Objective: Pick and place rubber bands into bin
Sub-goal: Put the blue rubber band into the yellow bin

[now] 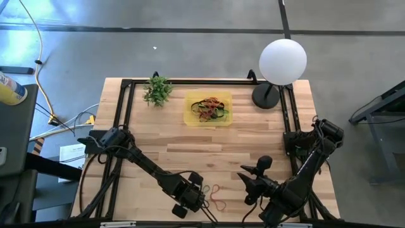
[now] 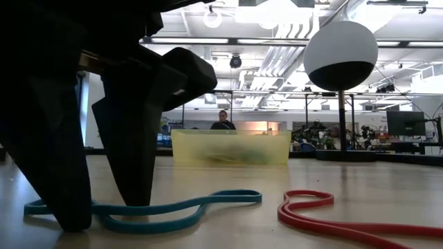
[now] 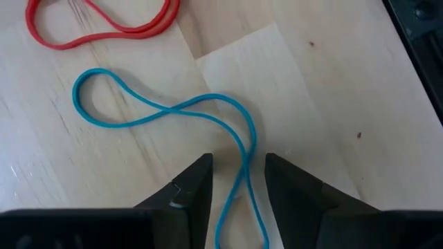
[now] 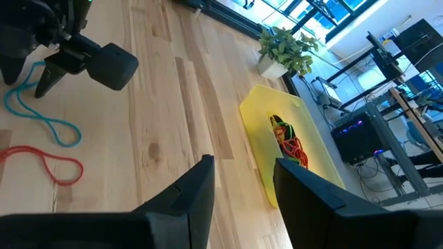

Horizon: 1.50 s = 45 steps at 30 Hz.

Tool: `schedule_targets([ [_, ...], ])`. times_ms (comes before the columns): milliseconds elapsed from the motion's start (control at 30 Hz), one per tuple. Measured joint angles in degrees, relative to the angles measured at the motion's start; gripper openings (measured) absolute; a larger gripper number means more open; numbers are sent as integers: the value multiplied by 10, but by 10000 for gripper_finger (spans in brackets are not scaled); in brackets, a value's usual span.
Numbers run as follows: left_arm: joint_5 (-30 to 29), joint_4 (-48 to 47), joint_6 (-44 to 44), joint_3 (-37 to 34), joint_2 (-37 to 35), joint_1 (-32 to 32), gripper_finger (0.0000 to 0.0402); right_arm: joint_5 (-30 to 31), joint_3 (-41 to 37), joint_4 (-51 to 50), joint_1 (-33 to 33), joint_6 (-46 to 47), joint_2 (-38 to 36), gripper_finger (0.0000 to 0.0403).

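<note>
Two rubber bands lie loose on the tabletop at its near edge, a blue band and a red band just beside it, while a bunch too tangled to count already sits in the yellow bin at the far side. Each band looks thin, light and floppy, so I think it is best pinched where its two strands run close together. The left pincer stands half open right over such a spot on the blue band, holding nothing yet, and the right pincer waits open and empty near the right side.
</note>
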Motion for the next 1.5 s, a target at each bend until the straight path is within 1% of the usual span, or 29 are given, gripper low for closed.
schedule_targets([
  [233,-4,-1,-1,0,0,3,84,-4,0,4,0,0,0,139],
  [533,-17,0,2,0,0,3,6,-12,0,4,0,5,0,139],
  [700,-25,0,4,-1,1,3,10,-19,0,4,0,9,0,139],
  [867,-33,-1,17,0,1,3,3,-20,0,4,0,9,0,139],
  [1100,-45,-19,48,22,2,3,2,-21,0,4,0,9,0,139],
  [1167,-59,-38,57,37,5,3,1,-21,0,5,0,9,0,139],
  [1367,-138,-93,68,66,7,11,0,-26,0,4,0,11,0,139],
  [1500,-147,-124,73,82,7,13,0,-26,0,4,0,11,0,139],
])
